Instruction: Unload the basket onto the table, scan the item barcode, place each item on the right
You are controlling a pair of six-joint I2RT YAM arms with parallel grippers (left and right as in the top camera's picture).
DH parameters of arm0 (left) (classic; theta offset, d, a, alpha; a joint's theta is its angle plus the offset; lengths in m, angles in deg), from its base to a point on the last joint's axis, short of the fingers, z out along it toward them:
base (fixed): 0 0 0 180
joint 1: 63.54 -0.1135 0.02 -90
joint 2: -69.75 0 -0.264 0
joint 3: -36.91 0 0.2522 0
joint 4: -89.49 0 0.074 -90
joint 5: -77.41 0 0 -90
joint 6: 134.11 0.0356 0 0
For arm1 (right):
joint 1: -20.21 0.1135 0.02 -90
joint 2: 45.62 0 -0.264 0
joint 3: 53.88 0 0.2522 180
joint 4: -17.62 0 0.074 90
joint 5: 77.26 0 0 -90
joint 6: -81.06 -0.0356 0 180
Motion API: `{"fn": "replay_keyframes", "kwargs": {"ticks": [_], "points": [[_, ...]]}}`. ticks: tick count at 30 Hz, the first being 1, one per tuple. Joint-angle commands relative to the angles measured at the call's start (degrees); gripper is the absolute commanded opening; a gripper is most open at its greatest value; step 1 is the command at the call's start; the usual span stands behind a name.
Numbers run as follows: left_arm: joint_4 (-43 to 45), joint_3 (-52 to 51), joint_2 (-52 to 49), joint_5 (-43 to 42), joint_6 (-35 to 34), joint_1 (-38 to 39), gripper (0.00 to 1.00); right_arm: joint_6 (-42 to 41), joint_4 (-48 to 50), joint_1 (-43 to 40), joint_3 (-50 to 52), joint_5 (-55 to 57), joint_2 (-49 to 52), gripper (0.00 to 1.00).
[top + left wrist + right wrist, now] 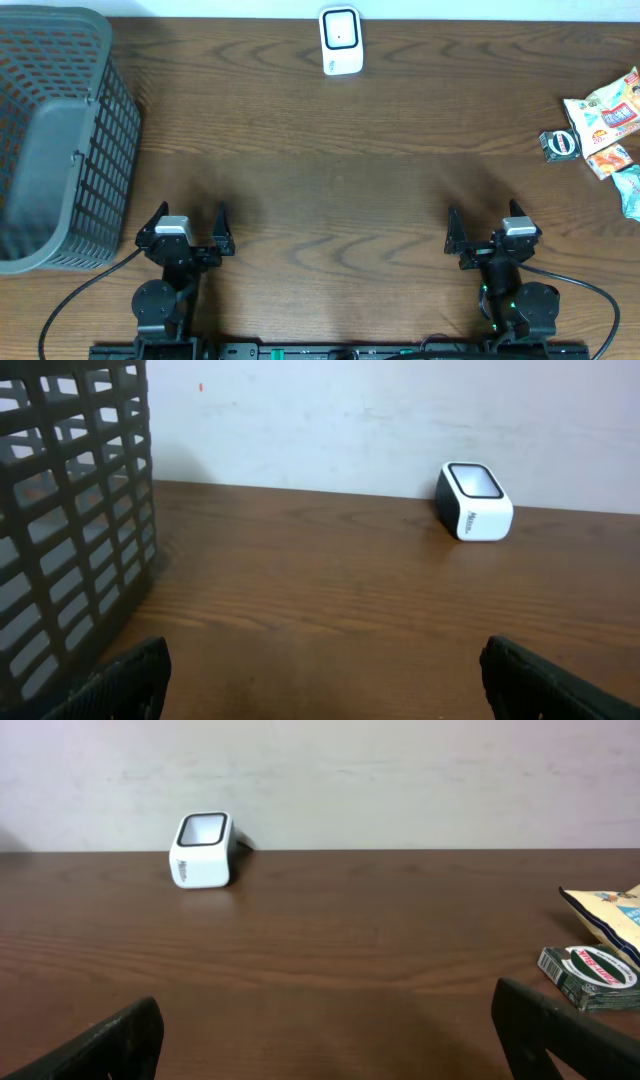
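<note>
A white barcode scanner [340,40] stands at the table's far edge, also seen in the left wrist view [475,503] and the right wrist view [203,850]. Candidate items lie at the right edge: a small dark green box [560,145] [590,975] and colourful snack packets [605,115] [605,915]. My left gripper [190,222] [325,680] rests open near the front left, with nothing between its fingers. My right gripper [485,225] [328,1030] rests open near the front right, well short of the items and empty.
A large grey mesh basket [55,140] [70,510] fills the left side of the table, close to the left arm. Bare brown wood [340,180] lies between the grippers and the scanner. A pale wall rises behind the table.
</note>
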Motion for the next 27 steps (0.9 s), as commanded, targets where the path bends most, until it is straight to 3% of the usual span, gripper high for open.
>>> {"fn": "replay_keyframes", "kwargs": {"ticks": [1,9,27], "points": [[-2.7,-0.6,0.5,0.3,0.4,-0.2,0.97,-0.8,-0.2,-0.1,0.0,0.1,-0.4,0.99],[-3.3,-0.6,0.5,6.4,0.4,-0.2,0.98,-0.8,-0.2,-0.1,0.0,0.1,-0.4,0.99],[-3.3,-0.6,0.5,6.3,5.1,0.4,0.98,-0.8,-0.2,-0.1,0.0,0.1,-0.4,0.99]]}}
